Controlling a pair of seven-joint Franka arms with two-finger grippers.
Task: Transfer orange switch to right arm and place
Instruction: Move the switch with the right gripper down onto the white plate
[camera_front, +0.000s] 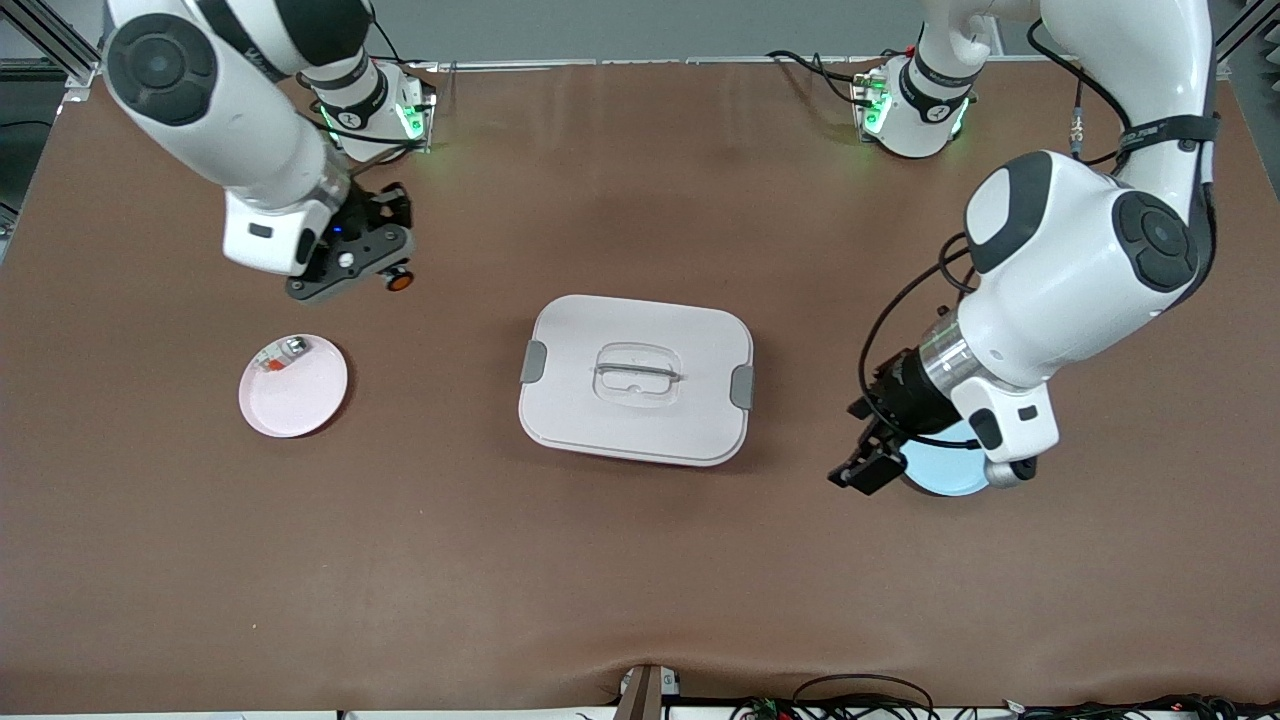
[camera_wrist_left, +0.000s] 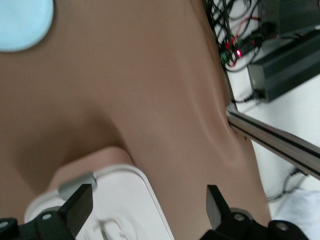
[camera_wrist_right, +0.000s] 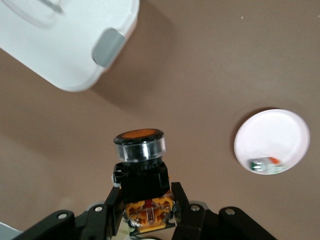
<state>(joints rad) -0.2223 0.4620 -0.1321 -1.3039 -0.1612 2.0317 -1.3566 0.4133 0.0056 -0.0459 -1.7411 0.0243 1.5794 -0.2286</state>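
Observation:
My right gripper (camera_front: 392, 272) is shut on the orange switch (camera_front: 399, 281) and holds it above the bare brown table, between the right arm's base and the pink plate (camera_front: 300, 405). In the right wrist view the fingers (camera_wrist_right: 111, 206) clamp the switch's black-and-orange body (camera_wrist_right: 143, 182), with its orange round end pointing away from the gripper (camera_wrist_right: 145, 212). My left gripper (camera_front: 866, 466) is open and empty, high over the table beside the light blue plate (camera_front: 945, 472). Its fingertips (camera_wrist_left: 82, 199) stand wide apart around nothing in the left wrist view (camera_wrist_left: 150, 205).
A white lidded box (camera_front: 600, 425) with grey clips sits mid-table; it also shows in the left wrist view (camera_wrist_left: 135, 200) and the right wrist view (camera_wrist_right: 60, 50). The pink plate (camera_wrist_right: 272, 132) holds a small silver-and-red piece (camera_front: 283, 353). The blue plate (camera_wrist_left: 20, 22) is bare.

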